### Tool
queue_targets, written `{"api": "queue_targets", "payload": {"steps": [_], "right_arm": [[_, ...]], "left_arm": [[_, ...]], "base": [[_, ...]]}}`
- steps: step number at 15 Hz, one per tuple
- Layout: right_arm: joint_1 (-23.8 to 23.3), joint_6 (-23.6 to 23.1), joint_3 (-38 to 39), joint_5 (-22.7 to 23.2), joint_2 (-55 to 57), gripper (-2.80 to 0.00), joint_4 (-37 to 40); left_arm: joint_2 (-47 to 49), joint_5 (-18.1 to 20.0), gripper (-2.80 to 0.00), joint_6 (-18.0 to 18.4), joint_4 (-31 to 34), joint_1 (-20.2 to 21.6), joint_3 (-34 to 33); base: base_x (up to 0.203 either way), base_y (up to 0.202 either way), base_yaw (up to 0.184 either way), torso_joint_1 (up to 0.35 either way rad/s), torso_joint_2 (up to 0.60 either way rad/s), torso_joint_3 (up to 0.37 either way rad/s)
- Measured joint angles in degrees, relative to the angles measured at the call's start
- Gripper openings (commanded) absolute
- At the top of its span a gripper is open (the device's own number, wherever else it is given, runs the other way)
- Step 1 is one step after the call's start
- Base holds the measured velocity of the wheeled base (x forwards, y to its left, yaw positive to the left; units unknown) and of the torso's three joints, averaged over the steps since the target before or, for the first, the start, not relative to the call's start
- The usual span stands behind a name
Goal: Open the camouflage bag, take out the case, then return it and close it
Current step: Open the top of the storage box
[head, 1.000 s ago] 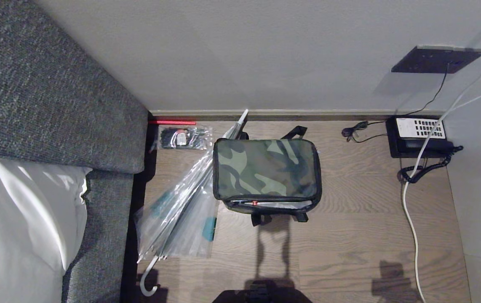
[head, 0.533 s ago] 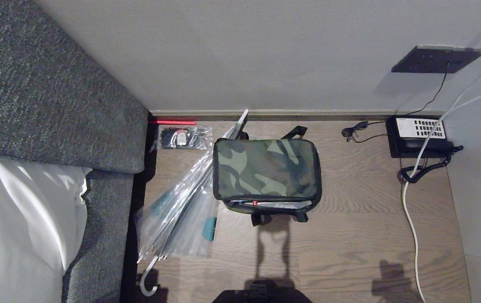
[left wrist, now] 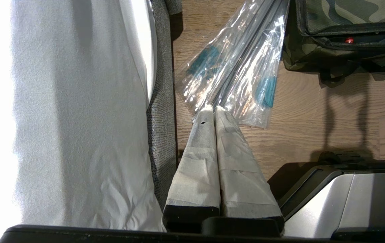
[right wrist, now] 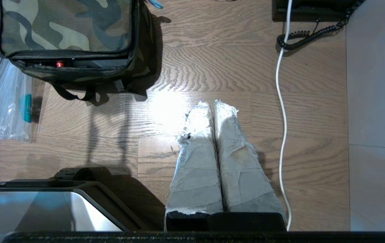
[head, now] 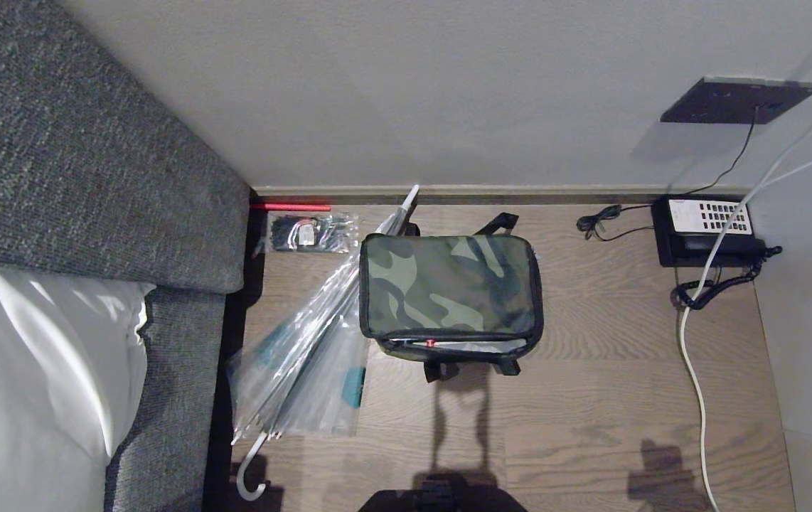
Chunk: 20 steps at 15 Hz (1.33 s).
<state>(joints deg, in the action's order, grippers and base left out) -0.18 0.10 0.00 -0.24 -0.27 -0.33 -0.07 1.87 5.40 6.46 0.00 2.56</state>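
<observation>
The camouflage bag [head: 450, 295] stands on the wooden floor near the wall, its green camouflage lid down and a red zip pull [head: 430, 343] showing at the near edge. It also shows in the left wrist view [left wrist: 347, 20] and the right wrist view [right wrist: 66, 28]. The case is in plain view. My left gripper [left wrist: 214, 108] is shut and empty, held above the floor near the sofa. Right of the bag and nearer the base, my right gripper [right wrist: 211, 103] is shut on nothing. Neither arm shows in the head view.
A clear plastic-wrapped umbrella [head: 306, 348] lies against the bag's left side. A grey sofa [head: 79, 178] with a white pillow [head: 36, 384] fills the left. A black telephone [head: 708, 231] and white cable [head: 690, 355] lie at the right. A small packet [head: 304, 233] sits by the wall.
</observation>
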Motion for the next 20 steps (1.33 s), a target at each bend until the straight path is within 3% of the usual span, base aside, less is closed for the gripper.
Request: {"api": "queue_targets", "payload": {"steps": [20], "right_arm": [[0.0, -0.01, 0.0, -0.02, 0.09, -2.8, 0.02]], "left_arm": [[0.0, 0.02, -2.8, 0.01, -0.01, 0.0, 0.0]], "base": [[0.0, 0.0, 0.0, 0.0, 0.0, 0.0]]}}
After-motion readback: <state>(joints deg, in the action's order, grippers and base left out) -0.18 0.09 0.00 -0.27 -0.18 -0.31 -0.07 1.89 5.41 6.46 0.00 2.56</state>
